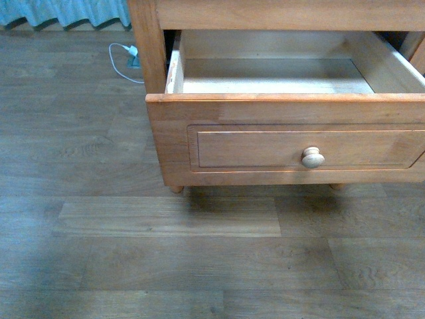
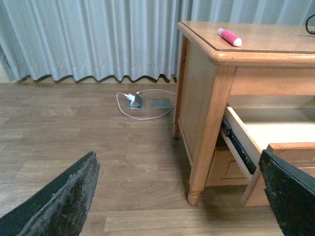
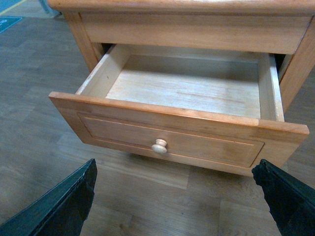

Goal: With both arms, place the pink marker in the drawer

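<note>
The drawer (image 1: 265, 143) of the wooden cabinet stands pulled open, with a recessed panel front, a round pale knob (image 1: 313, 157) and a pale bare inside. It also shows in the right wrist view (image 3: 177, 140) and from the side in the left wrist view (image 2: 275, 132). The pink marker (image 2: 229, 37) lies on the cabinet top, seen only in the left wrist view. My left gripper (image 2: 182, 196) is open, low over the floor beside the cabinet. My right gripper (image 3: 179, 196) is open, in front of the drawer. Neither arm shows in the front view.
Wood-plank floor (image 1: 166, 252) lies all round. A white cable and floor socket (image 2: 138, 102) sit by the grey-blue curtain (image 2: 88, 39) behind the cabinet's left side. A cabinet leg (image 2: 197, 187) stands near the left gripper.
</note>
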{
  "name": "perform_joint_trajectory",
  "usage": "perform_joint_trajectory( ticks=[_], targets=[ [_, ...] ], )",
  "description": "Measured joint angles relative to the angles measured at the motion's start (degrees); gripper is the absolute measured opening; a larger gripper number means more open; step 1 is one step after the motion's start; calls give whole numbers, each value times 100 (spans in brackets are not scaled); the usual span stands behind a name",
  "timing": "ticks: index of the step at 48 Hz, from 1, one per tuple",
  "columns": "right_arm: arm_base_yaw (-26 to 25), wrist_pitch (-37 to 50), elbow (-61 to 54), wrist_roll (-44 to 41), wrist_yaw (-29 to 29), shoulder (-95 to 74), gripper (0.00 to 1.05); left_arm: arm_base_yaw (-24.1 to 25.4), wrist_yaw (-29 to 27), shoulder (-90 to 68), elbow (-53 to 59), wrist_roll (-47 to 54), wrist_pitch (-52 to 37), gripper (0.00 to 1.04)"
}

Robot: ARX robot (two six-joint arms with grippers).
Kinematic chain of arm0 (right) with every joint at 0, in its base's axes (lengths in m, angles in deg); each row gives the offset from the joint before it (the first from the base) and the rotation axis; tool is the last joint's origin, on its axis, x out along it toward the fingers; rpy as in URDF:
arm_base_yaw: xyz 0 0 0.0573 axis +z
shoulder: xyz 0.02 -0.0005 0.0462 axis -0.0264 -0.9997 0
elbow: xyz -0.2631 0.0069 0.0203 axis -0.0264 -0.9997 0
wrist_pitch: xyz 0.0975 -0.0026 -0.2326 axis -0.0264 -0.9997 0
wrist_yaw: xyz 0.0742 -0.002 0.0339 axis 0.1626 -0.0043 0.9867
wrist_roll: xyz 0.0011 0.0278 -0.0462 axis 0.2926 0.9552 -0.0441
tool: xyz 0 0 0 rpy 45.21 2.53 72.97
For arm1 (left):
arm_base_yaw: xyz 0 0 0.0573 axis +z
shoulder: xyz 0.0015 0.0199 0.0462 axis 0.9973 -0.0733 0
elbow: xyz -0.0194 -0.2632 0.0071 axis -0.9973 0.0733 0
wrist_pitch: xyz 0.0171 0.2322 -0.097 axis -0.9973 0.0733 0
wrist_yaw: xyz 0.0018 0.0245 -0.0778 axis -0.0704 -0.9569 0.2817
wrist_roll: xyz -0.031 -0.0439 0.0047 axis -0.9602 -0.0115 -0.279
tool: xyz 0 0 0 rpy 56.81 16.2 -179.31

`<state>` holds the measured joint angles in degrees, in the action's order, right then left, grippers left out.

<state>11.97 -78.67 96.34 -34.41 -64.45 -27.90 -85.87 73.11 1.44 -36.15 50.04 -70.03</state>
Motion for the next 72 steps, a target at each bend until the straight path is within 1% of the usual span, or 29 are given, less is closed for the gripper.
perform_joint_trajectory(
  ticks=[22,23,26,27,28,29,30,32,34,37,41,46,51,53,58,64,67,72],
  targets=[
    [-4,-4,-31,0,0,9,96,-9,-11,-7,0,-2,-2,99],
    [-4,-4,-31,0,0,9,96,-181,-632,-98,0,-28,-105,99],
    [-4,-4,-31,0,0,11,96,-761,-2157,-444,-4,-35,-435,99],
    [-4,-4,-31,0,0,11,96,-850,-2253,-503,-4,-35,-463,99],
    [-4,-4,-31,0,0,11,96,-1038,-2756,-634,-7,-31,-520,99],
    [-4,-4,-31,0,-2,11,96,-1215,-3088,-772,-9,-24,-592,99],
    [-4,-4,-31,0,0,9,96,-1460,-3534,-997,-15,-22,-734,99],
    [-4,-4,-31,0,0,9,96,-1746,-3963,-1351,-68,11,-962,99],
    [-4,-4,-31,0,0,11,96,-1941,-4127,-1746,-195,13,-1176,99],
    [-4,-4,-31,0,0,11,96,-2070,-4057,-2365,-470,52,-1515,99],
    [-4,-4,-31,0,0,11,96,-2026,-3674,-3467,-1152,90,-1965,99],
    [-4,-4,-31,0,0,11,96,-1740,-2835,-4951,-2229,205,-2332,99],
    [-4,-4,-31,0,0,11,96,-1556,-2050,-6054,-3147,321,-2533,99],
    [-4,-4,-31,0,0,11,96,-1512,-1818,-6424,-3495,361,-2555,99],
    [-4,-4,-31,0,0,11,96,-1464,-1445,-7309,-4365,409,-2562,99],
    [-4,-4,-31,0,0,11,96,-1464,-1005,-8212,-5305,409,-2323,99],
    [-4,-4,-31,0,0,11,96,-1469,-957,-8682,-5792,413,-2201,99],
    [-4,-4,-31,0,-2,11,96,-1534,-726,-9499,-6634,417,-1899,99]
  ],
)
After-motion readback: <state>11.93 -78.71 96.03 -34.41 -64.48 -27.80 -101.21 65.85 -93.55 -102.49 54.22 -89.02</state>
